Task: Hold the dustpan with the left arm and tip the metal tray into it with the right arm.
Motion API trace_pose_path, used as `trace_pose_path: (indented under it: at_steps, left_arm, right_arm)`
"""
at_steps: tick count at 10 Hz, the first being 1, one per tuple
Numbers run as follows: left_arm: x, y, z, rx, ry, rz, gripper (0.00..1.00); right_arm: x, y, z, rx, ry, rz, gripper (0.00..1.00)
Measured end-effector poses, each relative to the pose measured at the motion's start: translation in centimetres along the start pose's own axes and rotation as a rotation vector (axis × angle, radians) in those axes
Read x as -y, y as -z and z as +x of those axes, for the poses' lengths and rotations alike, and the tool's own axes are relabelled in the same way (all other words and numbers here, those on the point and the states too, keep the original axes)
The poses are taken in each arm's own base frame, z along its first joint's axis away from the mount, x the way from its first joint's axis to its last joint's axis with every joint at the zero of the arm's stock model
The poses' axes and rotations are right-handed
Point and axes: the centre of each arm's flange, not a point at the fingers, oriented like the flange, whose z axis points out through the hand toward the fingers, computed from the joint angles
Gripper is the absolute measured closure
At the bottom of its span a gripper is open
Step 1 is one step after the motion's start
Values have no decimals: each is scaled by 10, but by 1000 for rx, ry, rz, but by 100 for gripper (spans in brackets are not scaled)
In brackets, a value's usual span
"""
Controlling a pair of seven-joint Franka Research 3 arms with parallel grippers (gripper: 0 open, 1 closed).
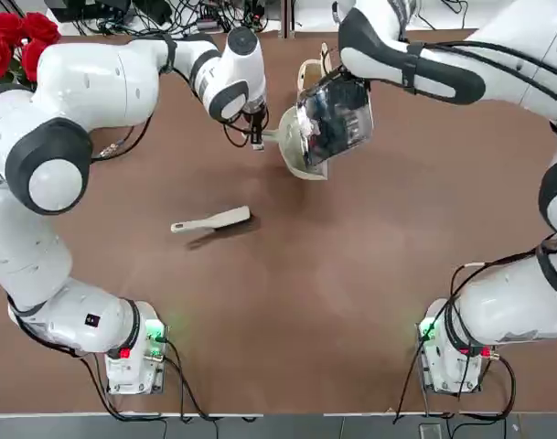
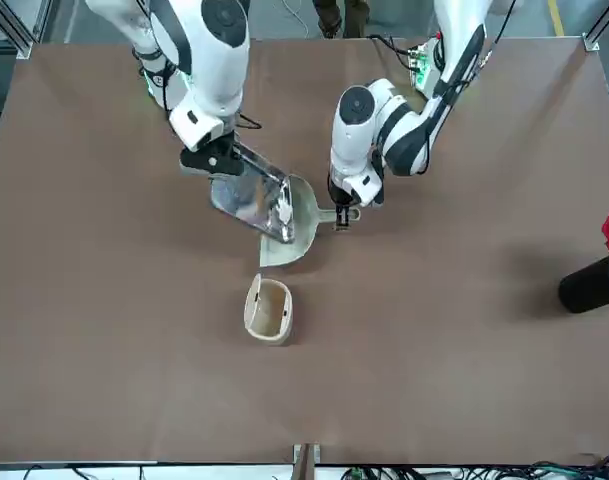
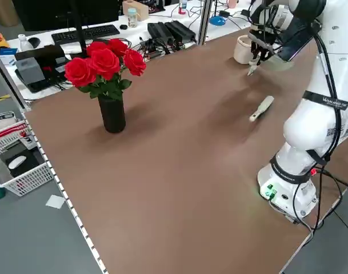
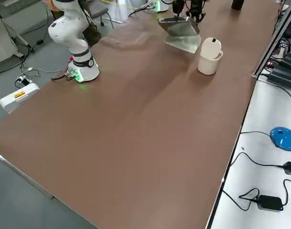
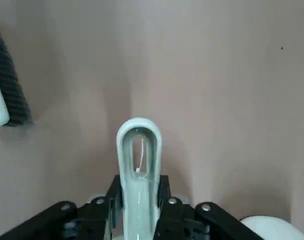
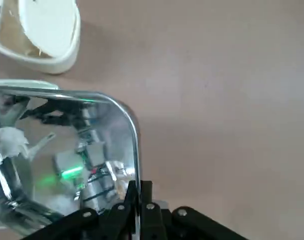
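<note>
Brown table (image 1: 351, 274) fills the scene, roses (image 1: 13, 41) off in the far corner, a hand brush (image 1: 212, 220) lying loose well short of the action. Left gripper (image 1: 256, 137) is clamped tight on the dustpan (image 1: 296, 151) by its looped handle, which pokes straight out between the jaws, scoop held in the air above the table. Just past it, the right gripper (image 1: 356, 64) pinches the rim of the metal tray (image 1: 335, 119), tray tilted steeply, its low edge hanging over the scoop. The bin (image 2: 269, 309) stands just beyond. To do this well, I'd say: keep the tray's low edge inside the scoop walls, tilt slowly, and keep the left grip rigid so the pan doesn't wobble.
</note>
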Motion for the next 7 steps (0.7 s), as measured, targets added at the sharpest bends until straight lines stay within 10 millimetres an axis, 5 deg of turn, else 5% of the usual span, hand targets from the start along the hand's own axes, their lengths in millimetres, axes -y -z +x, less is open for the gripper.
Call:
trace_pose_path:
  at_steps: [4, 7]
  left_arm:
    - [3, 1, -3, -3, -6, 5, 68]
    - [3, 2, -3, -4, -6, 6, 68]
  right_arm:
    - [8, 17, 6, -92, 30, -75, 95]
    - [24, 31, -10, -186, 78, -184, 95]
